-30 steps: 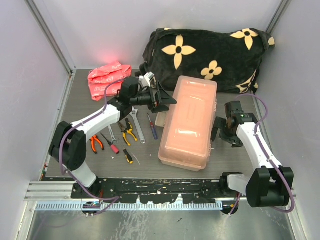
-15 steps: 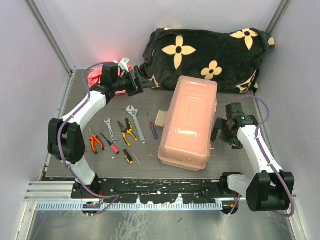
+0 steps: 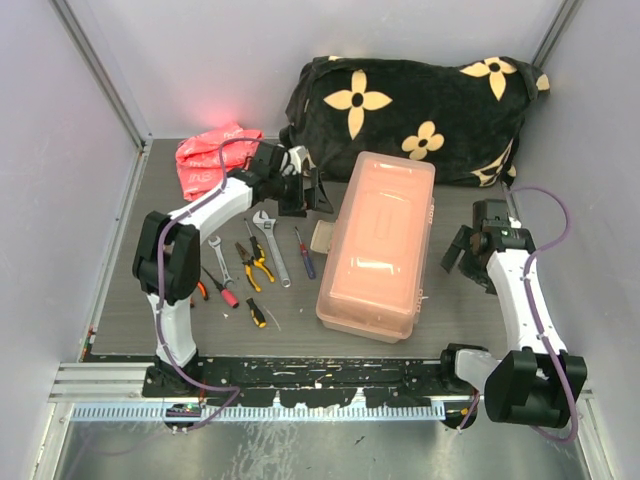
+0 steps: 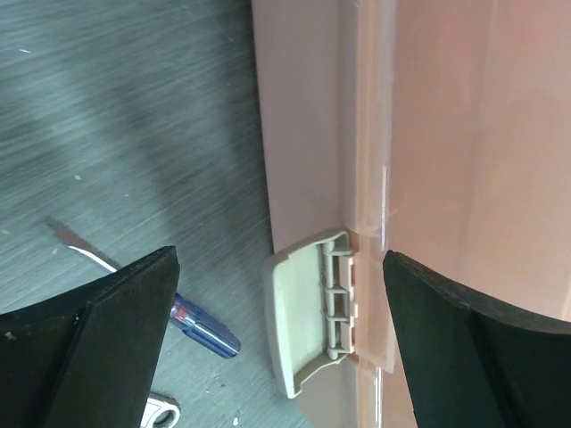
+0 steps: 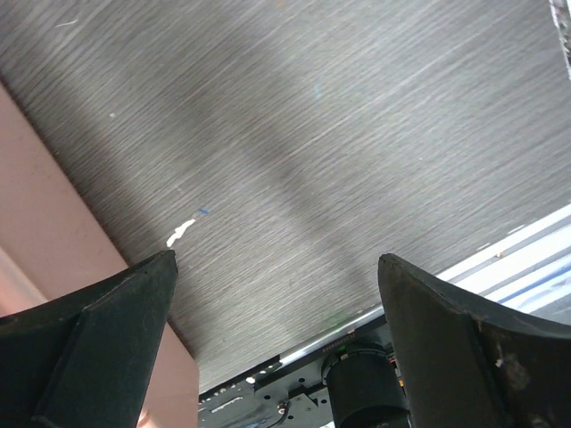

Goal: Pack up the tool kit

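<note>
The closed pink translucent tool box [image 3: 375, 245] lies in the middle of the table. Its beige latch [image 4: 314, 321] on the left side hangs flipped open. My left gripper [image 3: 316, 197] is open and empty, just left of the box's upper left side; in the left wrist view [image 4: 278, 259] its jaws stand either side of the latch, above it. Loose tools lie left of the box: a blue screwdriver [image 3: 304, 252], an adjustable wrench [image 3: 270, 245], pliers [image 3: 258, 262], a small wrench [image 3: 221, 258]. My right gripper [image 3: 468, 268] is open and empty, right of the box, over bare table [image 5: 277, 259].
A red plastic bag [image 3: 215, 158] lies at the back left. A black flowered cushion [image 3: 420, 115] lies behind the box. Orange pliers [image 3: 195, 288], a red-handled screwdriver [image 3: 225, 292] and a yellow-black screwdriver [image 3: 256, 312] lie near the front left. The mounting rail [image 3: 320, 380] runs along the near edge.
My left gripper swung from beside the red bag back to the box's left side. My right gripper moved a little right, away from the box.
</note>
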Controlling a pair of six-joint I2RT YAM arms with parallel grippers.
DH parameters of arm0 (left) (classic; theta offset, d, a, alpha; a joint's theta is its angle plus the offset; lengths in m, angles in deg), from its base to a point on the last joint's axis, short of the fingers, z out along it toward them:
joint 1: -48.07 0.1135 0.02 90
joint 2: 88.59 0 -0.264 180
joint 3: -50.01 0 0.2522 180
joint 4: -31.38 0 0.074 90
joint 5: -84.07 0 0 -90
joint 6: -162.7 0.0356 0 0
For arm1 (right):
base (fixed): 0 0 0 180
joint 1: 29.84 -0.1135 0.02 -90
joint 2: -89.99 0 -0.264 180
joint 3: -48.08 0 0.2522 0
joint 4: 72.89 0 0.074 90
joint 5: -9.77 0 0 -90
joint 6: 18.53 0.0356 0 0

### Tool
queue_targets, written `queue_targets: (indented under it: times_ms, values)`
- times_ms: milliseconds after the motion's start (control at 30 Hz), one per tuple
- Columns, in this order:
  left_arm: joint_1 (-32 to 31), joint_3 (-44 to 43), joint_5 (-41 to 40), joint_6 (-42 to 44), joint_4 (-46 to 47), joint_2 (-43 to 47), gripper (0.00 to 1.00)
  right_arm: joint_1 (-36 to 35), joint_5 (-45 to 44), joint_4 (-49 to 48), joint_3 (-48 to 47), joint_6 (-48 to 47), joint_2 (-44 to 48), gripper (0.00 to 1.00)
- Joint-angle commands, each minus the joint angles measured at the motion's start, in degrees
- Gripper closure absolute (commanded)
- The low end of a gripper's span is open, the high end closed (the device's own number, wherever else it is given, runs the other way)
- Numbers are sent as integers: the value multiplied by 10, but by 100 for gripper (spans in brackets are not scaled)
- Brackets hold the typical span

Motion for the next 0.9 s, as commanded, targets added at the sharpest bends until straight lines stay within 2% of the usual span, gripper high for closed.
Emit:
queue_targets:
  times_ms: [0, 267, 867]
  values:
    - [-22, -38, 6, 26, -5, 7, 2, 40, -11, 10, 1, -10, 5, 0]
    - [-44, -37, 38, 2, 8, 36, 2, 52, 4, 3, 24, -17, -2, 0]
    - [-70, 16, 96, -54, 54, 145, 2, 53, 149, -44, 62, -58, -115, 0]
